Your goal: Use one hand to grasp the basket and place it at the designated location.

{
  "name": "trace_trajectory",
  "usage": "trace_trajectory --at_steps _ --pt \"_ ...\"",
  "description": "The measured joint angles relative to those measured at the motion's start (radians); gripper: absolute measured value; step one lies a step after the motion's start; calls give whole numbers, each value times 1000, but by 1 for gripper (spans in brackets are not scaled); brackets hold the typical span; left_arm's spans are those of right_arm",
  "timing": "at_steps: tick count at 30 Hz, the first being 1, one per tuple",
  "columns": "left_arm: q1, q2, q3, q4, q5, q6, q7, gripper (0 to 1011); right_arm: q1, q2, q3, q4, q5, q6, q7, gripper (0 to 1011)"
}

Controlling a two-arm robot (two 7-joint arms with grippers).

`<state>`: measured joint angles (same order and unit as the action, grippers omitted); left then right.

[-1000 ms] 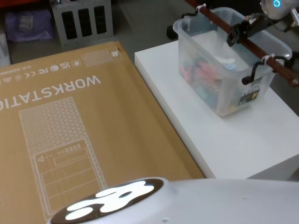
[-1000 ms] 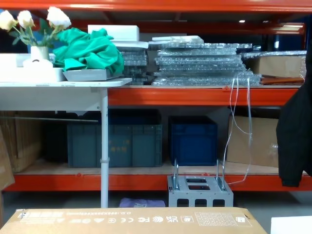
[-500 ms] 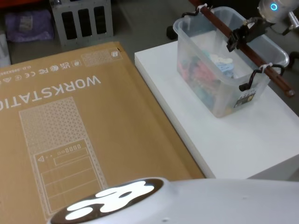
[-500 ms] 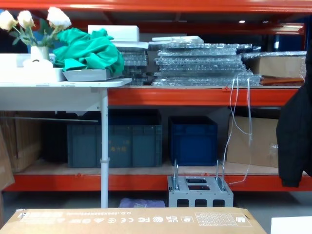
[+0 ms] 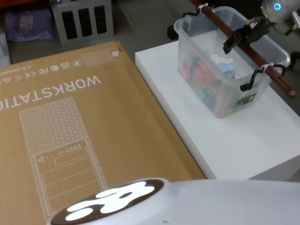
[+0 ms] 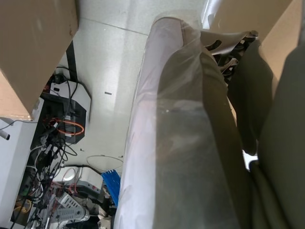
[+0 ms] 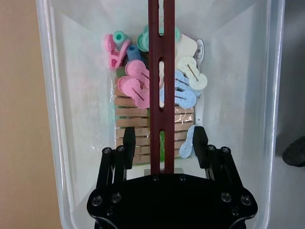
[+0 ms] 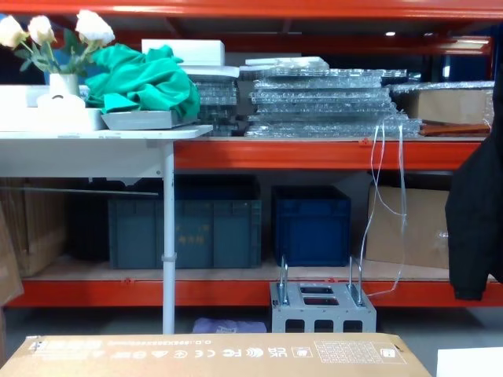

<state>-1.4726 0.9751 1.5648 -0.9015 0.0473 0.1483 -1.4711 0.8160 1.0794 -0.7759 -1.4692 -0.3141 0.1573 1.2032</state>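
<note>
One basket (image 5: 220,89) on the white table (image 5: 262,140), far right corner.
Inside, a heap of pastel clips (image 7: 143,86); over its one reddish-brown handle (image 7: 161,71), right gripper (image 7: 160,141), fingers spread open either side, gripping nothing.

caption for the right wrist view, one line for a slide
Open right gripper straddling the basket handle above coloured clips.

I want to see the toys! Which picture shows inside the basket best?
The right wrist view: it looks straight down into the basket past the open right gripper. The head view shows the basket from the side; chest view doesn't.
</note>
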Motion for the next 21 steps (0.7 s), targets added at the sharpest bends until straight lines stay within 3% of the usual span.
trace_trajectory --at_steps 7,10,21 --pt "0 0 0 0 0 0 0 0 -13 20 34 -20 11 1 -10 896" --pt "0 0 0 0 0 0 0 0 -22 48 68 -49 36 4 -23 974" --pt "0 0 0 0 0 0 0 0 -58 119 151 -121 95 22 -57 1000"
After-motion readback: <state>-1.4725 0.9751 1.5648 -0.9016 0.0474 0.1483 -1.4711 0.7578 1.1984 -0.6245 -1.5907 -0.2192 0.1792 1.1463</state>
